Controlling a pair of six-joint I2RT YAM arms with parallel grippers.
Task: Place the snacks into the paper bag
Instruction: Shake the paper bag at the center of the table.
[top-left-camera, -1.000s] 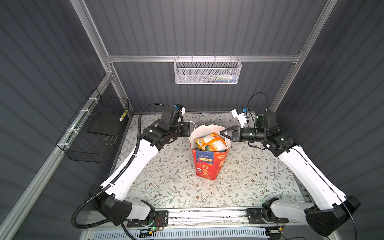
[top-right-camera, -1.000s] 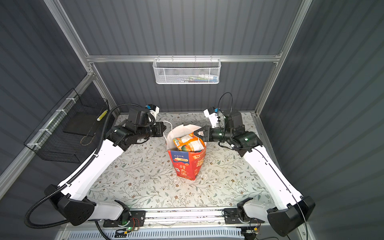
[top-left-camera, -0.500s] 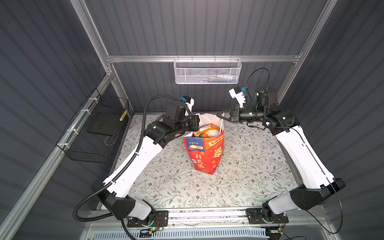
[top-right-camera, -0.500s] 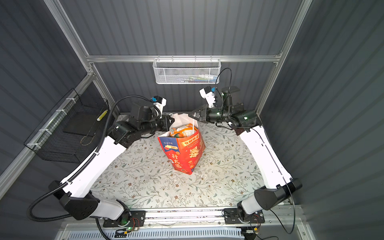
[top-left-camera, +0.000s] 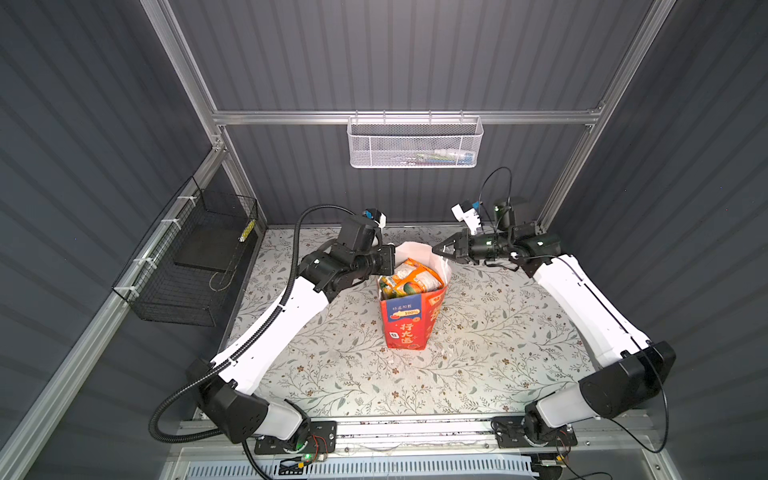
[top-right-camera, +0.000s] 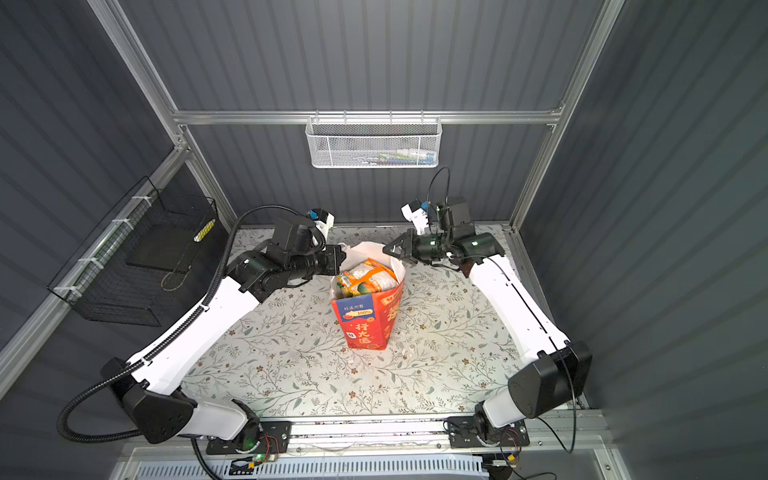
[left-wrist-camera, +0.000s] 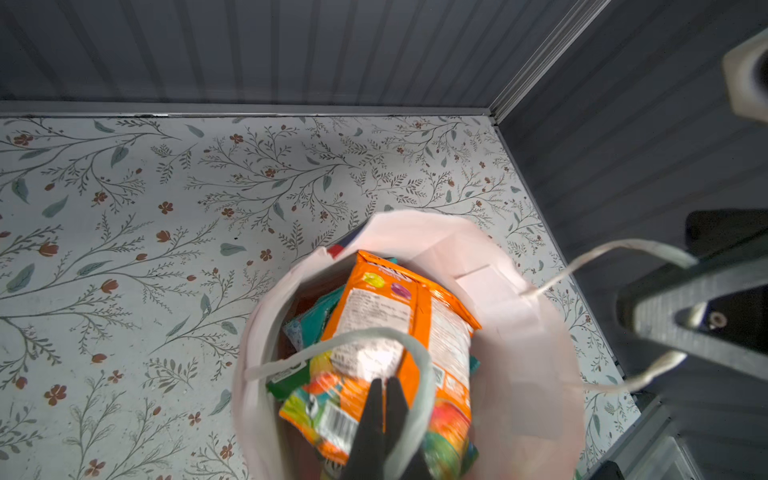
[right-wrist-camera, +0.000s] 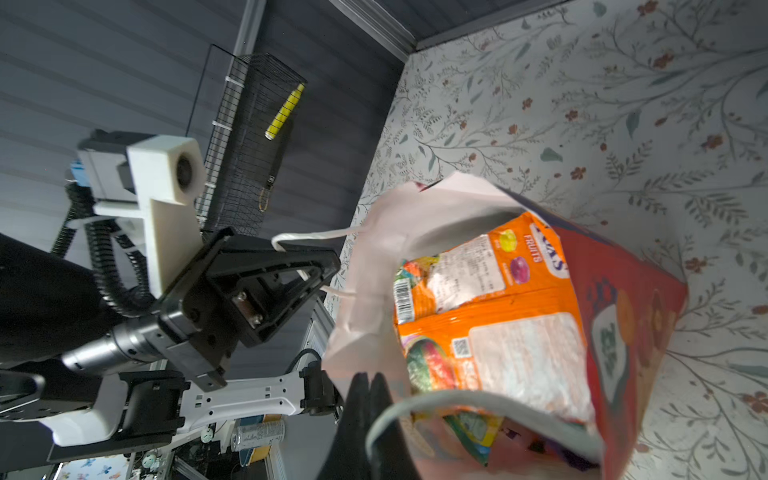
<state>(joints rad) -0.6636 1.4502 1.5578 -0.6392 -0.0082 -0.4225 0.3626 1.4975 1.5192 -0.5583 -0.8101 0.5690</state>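
Observation:
The red paper bag (top-left-camera: 409, 328) stands upright mid-table in both top views, its white-lined mouth open. Several snacks (top-left-camera: 411, 278) fill it, with an orange packet (left-wrist-camera: 390, 307) on top. My left gripper (top-left-camera: 392, 258) is at the bag's left rim, shut on a white cord handle (left-wrist-camera: 419, 357) that loops round its fingers. At the right rim my right gripper (top-left-camera: 435, 249) is shut on the other cord handle (right-wrist-camera: 415, 405). I cannot tell whether the bag's base touches the table.
A white mesh basket (top-left-camera: 414, 143) hangs on the back wall. On the left wall is a black wire basket (top-left-camera: 195, 266) holding a yellow item (right-wrist-camera: 284, 111). The floral table (top-left-camera: 340, 365) has dark walls on three sides.
Half a second ago both arms held the bag raised and tilted. They have come back down, and the bag is upright again, about where it was a second ago.

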